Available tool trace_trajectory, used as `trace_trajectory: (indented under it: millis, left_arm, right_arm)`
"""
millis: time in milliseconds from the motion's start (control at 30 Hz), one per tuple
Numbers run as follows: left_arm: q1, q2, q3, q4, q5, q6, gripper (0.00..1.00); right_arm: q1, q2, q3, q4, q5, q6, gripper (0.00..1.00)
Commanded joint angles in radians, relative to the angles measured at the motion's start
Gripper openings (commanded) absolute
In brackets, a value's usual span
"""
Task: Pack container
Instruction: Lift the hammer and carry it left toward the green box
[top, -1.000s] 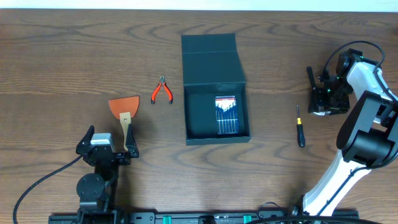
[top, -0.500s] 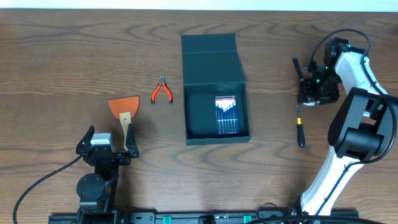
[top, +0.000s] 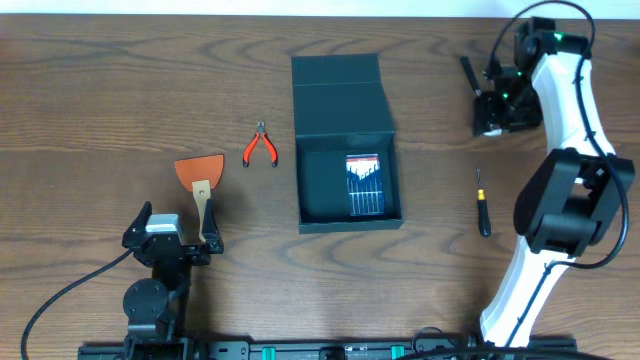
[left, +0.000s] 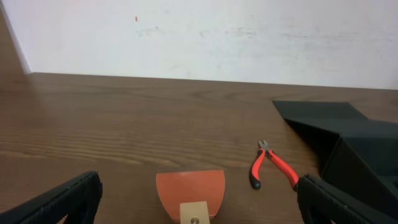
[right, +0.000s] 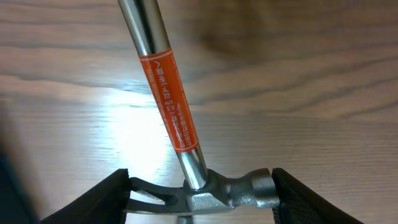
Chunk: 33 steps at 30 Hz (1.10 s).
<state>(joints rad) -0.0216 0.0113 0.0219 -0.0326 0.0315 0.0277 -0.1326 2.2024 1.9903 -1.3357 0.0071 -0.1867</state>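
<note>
1. the container (top: 346, 148), a dark teal-green box, sits about mid-counter (top: 100, 80), with its flap lid (top: 337, 70) folded open on the far side.
2. inside the container, against its right wall, lies a blue-cased screwdriver set (top: 364, 185). the rest of the container floor is bare.
3. just left of the container lie red-handled pliers (top: 261, 146), apart from its wall.
4. further left of the container, and nearer the robot, lies an orange-bladed scraper (top: 200, 175), its pale handle pointing toward the left pincer (top: 174, 235).
5. the left pincer rests low on the counter well to the container's near left, fingers spread wide with nothing between them.
6. right of the container, well apart from it, a small black-handled screwdriver (top: 482, 203) lies on the counter.
7. the right pincer (right: 200, 190) is off the container's far right corner, clamped on a hammer (right: 168, 81) by its head, claw against one finger and striking face against the other.
8. the hammer's steel shaft carries an orange label and points away from the pincer.
</note>
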Motion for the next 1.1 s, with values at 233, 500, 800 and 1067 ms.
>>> trace_trajectory:
  millis: [233,500,800,1067]
  left_arm:
    - [0.003,0.000,-0.018,-0.036,-0.005,0.013,0.99]
    - [0.003,0.000,-0.018,-0.036,-0.005,0.013,0.99]
    - [0.003,0.000,-0.018,-0.036,-0.005,0.013,0.99]
    - [0.003,0.000,-0.018,-0.036,-0.005,0.013,0.98]
  right_arm:
    - [0.152,0.001,0.126,-0.109,-0.008,0.027,0.42]
    - [0.282,0.001,0.136,-0.143,-0.012,0.106,0.44]
    - [0.423,0.001,0.136,-0.185,-0.012,0.132,0.42]
    - [0.530,0.001,0.136,-0.221,-0.012,0.157,0.39]
